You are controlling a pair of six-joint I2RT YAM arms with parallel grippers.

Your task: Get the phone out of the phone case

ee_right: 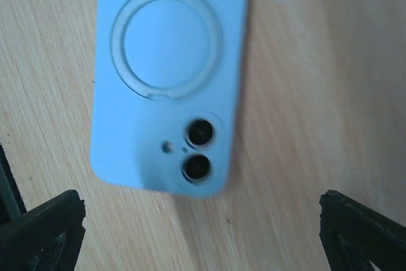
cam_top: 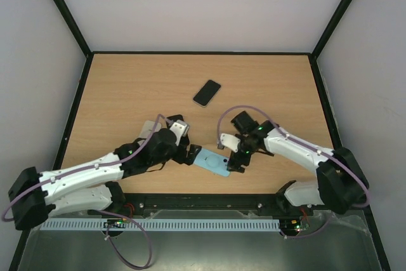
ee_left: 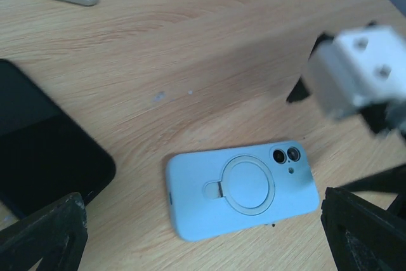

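- The light blue phone case [ee_left: 243, 188] lies flat on the table [ee_left: 209, 49], back up, near the front edge between the two arms; its ring stand [ee_left: 248, 185] is folded flat, and the camera lenses [ee_right: 200, 132] filling the corner cutout suggest the phone sits inside, screen down
- The left tool [ee_left: 203, 220] is at the plain end of the case, fingers spread wide and clamped on nothing; in its wrist view the case shows between them, though I cannot tell whether they touch it
- The right tool [ee_right: 202, 220] is also spread wide and empty, at the lens end; the case lies just ahead of its fingers, not between them
- Step in hand, as I judge it: getting a first hold on the case, so the task is barely begun
- To do it well, one tool should pin or grip a long edge while the other peels the likely soft rim back at a corner, best at the lens end, where a push through the cutout could lift the phone; since the case lies flat, a finger has to work under an edge first
- Risks: the smooth case sliding on the wood, and the two tools colliding, being near each other
- A dark flat slab [ee_left: 38, 138], perhaps another handset, lies just beside the case on the left tool's side; a black phone [cam_top: 207, 92] rests well apart, toward the middle of the table, and should be left alone
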